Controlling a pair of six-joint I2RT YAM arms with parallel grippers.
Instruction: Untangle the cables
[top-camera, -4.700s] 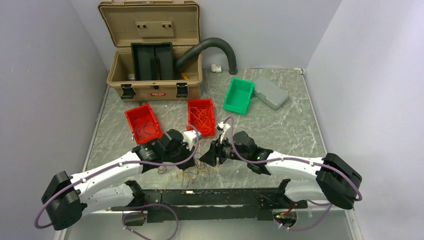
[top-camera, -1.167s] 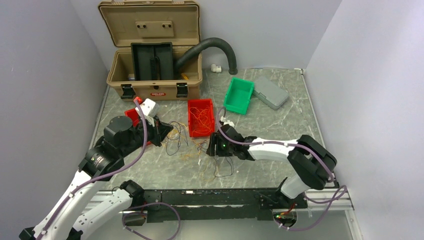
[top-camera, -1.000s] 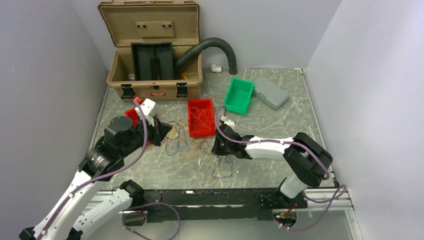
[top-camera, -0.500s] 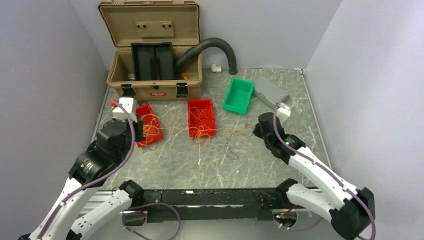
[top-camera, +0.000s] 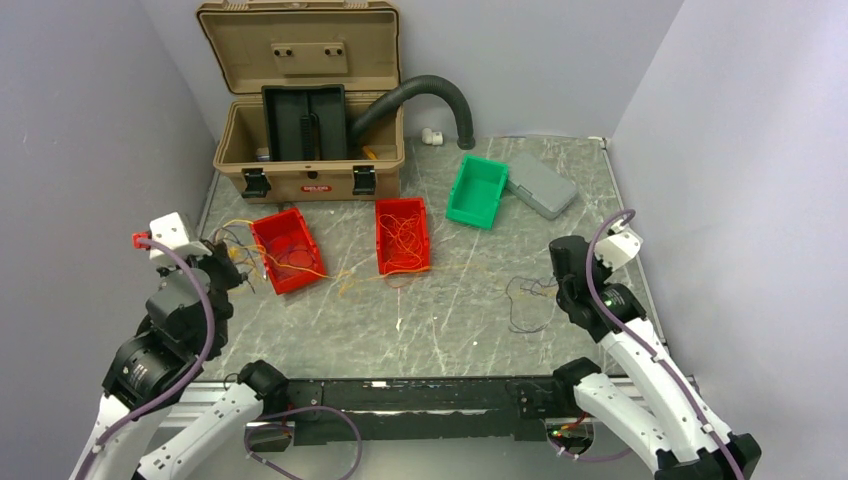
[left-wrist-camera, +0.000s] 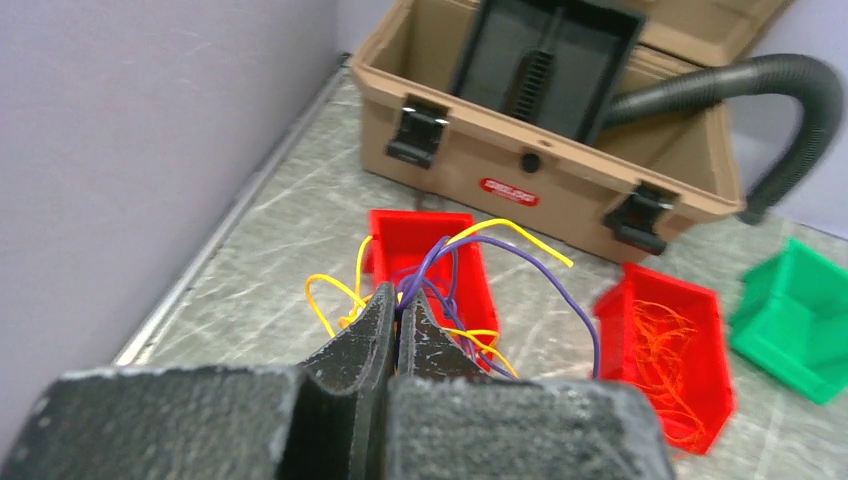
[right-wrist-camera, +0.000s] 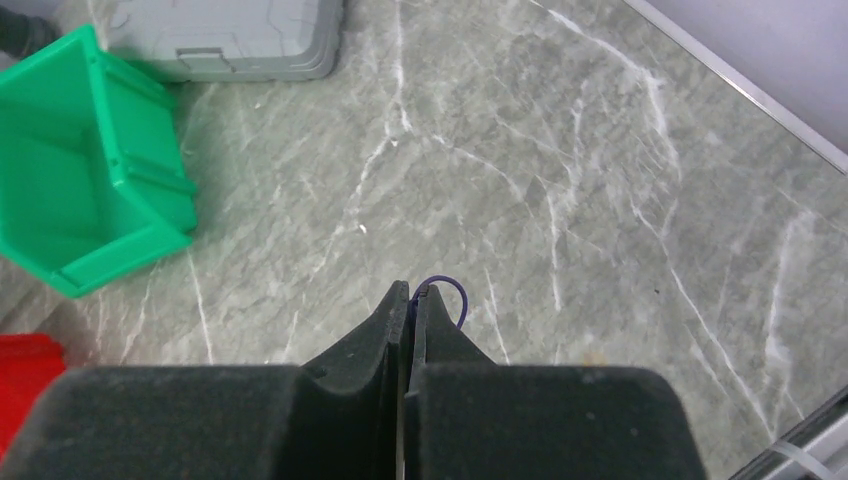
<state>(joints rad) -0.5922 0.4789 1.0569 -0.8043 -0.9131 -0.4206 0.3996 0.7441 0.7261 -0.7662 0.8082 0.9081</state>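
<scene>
Cables (left-wrist-camera: 447, 268) pinched in left hand (left-wrist-camera: 398, 297) — one purple loop (right-wrist-camera: 457, 293) in right hand (right-wrist-camera: 410, 292).

Bright, even overhead light, soft shadows; wrist-view foregrounds blurry.

Left arm (top-camera: 160, 345): reaches forward on the far left, forearm raised, wrist turned inward toward the right arm.
Left tool (left-wrist-camera: 398, 300): both fingers pressed together, pinching the cables (left-wrist-camera: 445, 275) at the tips.
Right arm (top-camera: 640, 350): stretched forward on the far right, wrist bent inward.
Right tool (right-wrist-camera: 409, 295): fingers pressed together, 1 dark purple strand looping out at the tips.
</scene>
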